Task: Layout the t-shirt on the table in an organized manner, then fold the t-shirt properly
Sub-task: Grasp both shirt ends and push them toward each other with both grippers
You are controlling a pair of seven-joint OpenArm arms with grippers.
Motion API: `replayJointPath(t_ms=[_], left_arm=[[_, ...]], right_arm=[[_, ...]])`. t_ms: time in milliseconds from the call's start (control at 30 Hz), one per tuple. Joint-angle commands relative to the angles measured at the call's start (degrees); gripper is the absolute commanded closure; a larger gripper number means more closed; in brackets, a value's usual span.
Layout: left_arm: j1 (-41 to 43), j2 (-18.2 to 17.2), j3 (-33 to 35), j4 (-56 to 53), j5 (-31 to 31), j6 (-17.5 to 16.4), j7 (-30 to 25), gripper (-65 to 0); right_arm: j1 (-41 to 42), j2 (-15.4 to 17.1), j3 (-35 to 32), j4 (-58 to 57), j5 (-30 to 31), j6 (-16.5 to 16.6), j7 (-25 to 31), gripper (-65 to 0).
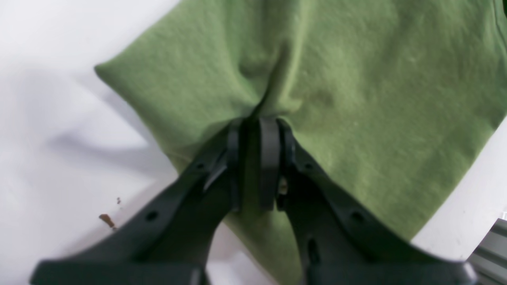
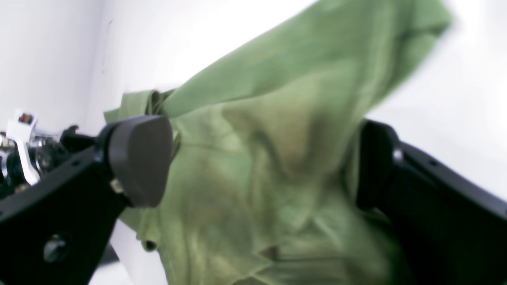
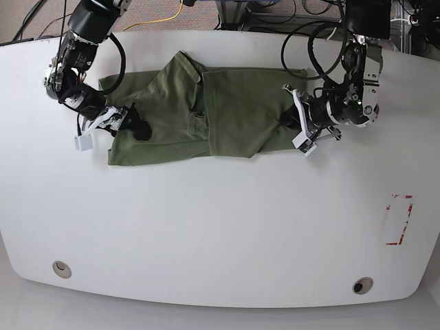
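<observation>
Across the far half of the table (image 3: pixel 220 240), the t-shirt (image 3: pixel 206 113) is lying partly folded, its middle panel overlapping the rest, both ends reaching toward the arms. Rest of the white top is bare apart from a red-marked rectangle (image 3: pixel 399 220) and two grommets (image 3: pixel 62 268) near the front edge.

On the base view's right, the left gripper (image 1: pixel 255 122) is pinching a bunched edge of cloth, jaws drawn together with fabric puckering out from between them. On the base view's left, the right gripper (image 2: pixel 261 158) is straddling a thick wad of shirt with its jaws spread wide, one pad (image 2: pixel 138 158) showing clear of the fabric; it is not clamping anything.

Step in hand is likely flattening or carrying a fold across. To do it well, the right side probably needs to be closing on a single hem or sleeve edge, not the whole wad, before any pull. Both arms should then be moving together, keeping cloth low and lightly taut so the overlapped layers are not dragging or rumpling. Soft cotton will be sagging between grips, so a slow, even pull looks safest.
</observation>
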Motion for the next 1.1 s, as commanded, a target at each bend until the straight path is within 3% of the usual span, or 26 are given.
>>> replayJointPath(t_ms=[0,233,333,533,667,833,1067], left_arm=[[0.58,-0.28,0.48,-0.38,3.93,0.85,4.21,-5.6],[0.58,-0.28,0.48,-0.38,3.93,0.85,4.21,-5.6],[0.58,-0.28,0.48,-0.47,3.93,0.85,4.21,-5.6],[0.58,-0.11,0.48,-0.55,3.84,0.85,4.21,-5.6],[0.58,-0.02,0.65,-0.55,3.84,0.85,4.21,-5.6],[0.49,0.24,3.64,-0.55,3.84,1.12,4.13,-5.6],[-1.53,3.94,9.09,-0.73,4.11,1.56,4.13,-5.6]], right_arm=[[-1.27,0.26,-1.49,1.87,-2.88,-0.95,-3.0,-56.4],[-2.76,0.26,-2.36,3.63,-2.96,-0.95,-3.0,-42.2],[-2.85,0.96,-2.36,3.63,-3.05,-0.95,-2.91,-32.5],[-2.85,2.99,-2.36,3.63,-3.05,-0.95,-2.91,-1.1],[-3.11,3.95,-2.36,6.36,-3.05,-0.95,-3.0,-0.6],[-6.98,4.22,-2.63,18.93,-2.79,-0.95,-3.35,0.0],[-10.15,3.95,-5.62,32.73,-2.79,-0.95,-6.16,0.0]])
